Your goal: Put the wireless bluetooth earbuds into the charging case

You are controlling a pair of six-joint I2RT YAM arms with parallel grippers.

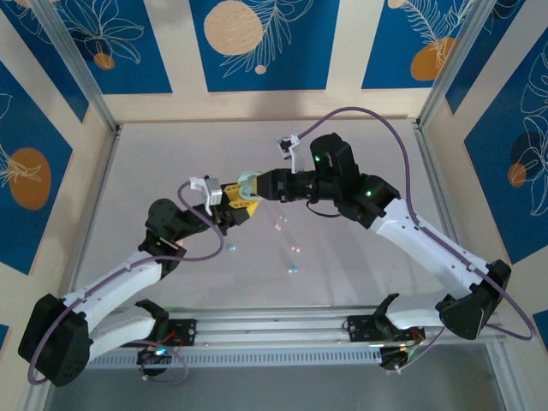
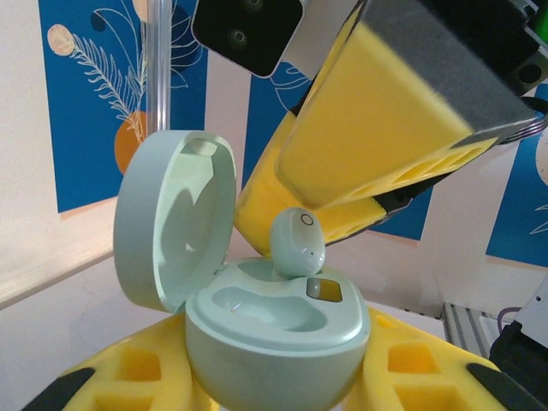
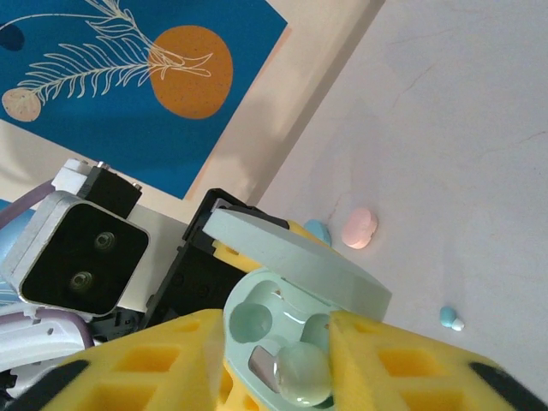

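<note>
See mint charging case point(image 2: 274, 330) pinched between yellow fingers point(image 2: 128, 381) of left gripper point(image 2: 274, 385), lid up. Find mint earbud point(image 2: 298, 241) standing in one well. Log right gripper point(image 3: 276, 360) parted slightly, straddling that bud. Count several pink and blue earbuds point(image 3: 449, 318) loose on table point(image 3: 462, 128).

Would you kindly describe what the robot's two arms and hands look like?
The left arm and right arm have white links, black joints and purple cables. Green lights glow on the right arm. The left hand and right hand have yellow fingers with recessed pockets.
</note>
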